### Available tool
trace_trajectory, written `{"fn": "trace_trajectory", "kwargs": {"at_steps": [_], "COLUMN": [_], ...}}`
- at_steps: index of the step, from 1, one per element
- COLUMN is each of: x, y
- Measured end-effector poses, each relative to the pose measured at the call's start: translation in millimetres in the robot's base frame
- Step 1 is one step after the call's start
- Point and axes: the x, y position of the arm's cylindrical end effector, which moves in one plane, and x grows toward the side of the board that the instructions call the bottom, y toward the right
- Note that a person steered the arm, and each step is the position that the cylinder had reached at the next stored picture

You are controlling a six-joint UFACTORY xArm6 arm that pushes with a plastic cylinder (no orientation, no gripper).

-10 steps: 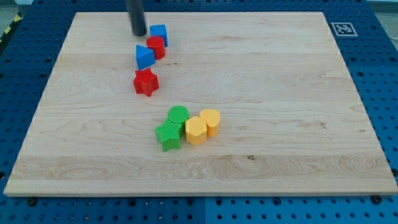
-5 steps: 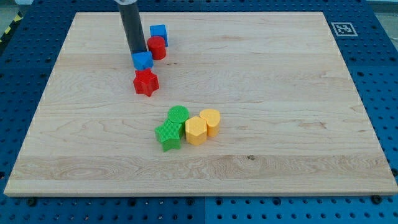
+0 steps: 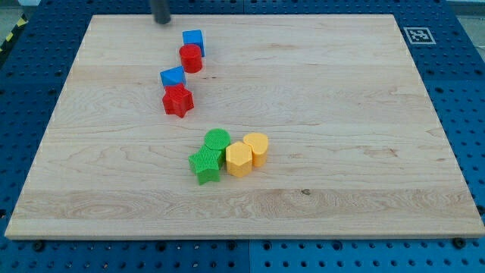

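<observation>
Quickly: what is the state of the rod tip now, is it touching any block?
My tip: touching nothing, at the view's top, up-left of the blue cube and red cylinder.

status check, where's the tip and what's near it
My tip at the view's top edge, touching nothing. Nearest: blue cube, red cylinder. Blue block against red star.

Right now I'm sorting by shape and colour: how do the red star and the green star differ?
The red star is red; the green star is green. The red star sits higher in the view, touching a blue block; the green star sits lower, against a green cylinder. My tip is nearer the red star, touching neither. Both are star-shaped, lying flat on the board.
</observation>
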Motion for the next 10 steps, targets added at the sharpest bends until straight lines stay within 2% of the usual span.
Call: {"fn": "trace_trajectory", "kwargs": {"at_steps": [1, 2, 3, 4, 5, 10], "x": [3.2, 34.4, 83.1, 124.8, 137.5, 135.3], "y": [64.3, 125.2, 136.1, 113.5, 97.2, 34.3]}}
